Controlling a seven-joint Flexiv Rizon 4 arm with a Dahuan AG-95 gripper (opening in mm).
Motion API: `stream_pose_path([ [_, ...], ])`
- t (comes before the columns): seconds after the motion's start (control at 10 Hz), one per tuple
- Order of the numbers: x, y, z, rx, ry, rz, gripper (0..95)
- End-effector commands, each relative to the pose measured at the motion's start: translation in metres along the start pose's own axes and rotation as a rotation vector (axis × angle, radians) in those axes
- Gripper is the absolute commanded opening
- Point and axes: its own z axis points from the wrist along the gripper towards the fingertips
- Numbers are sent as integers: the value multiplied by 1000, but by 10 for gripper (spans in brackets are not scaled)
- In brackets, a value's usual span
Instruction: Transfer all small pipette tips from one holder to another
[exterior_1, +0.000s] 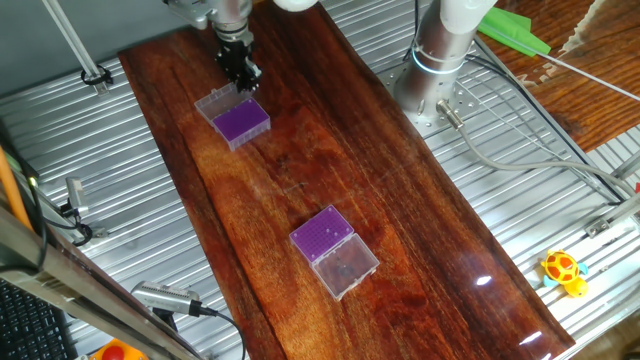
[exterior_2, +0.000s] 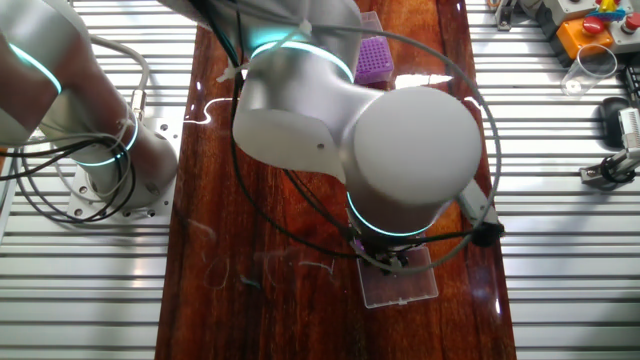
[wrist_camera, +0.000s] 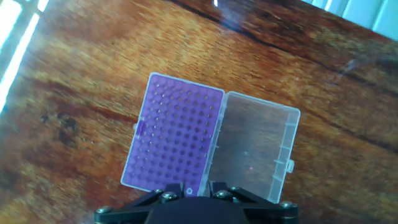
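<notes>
Gripper (exterior_1: 240, 72) hanging right over the far purple tip box (exterior_1: 241, 118) on the wood table (exterior_1: 420, 210).

From hand cam: purple tray w/ rows of holes just below the fingers, clear lid (wrist_camera: 255, 152) flipped open beside it, flat on the wood. Jaws slightly open, not holding anything. Second purple box (exterior_1: 334, 248) w/ open lid well apart, nearer the other end of the table.

Wooden table (exterior_1: 400, 190) carries two holders (exterior_1: 240, 120) (exterior_1: 335, 250) (lids open).
</notes>
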Motion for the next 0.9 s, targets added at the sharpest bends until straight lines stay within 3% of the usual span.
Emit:
stream_pose_path([
  [0.1,4,4,8,-19,-5,-6,190],
  [0.9,8,9,15,-10,-10,-2,190],
])
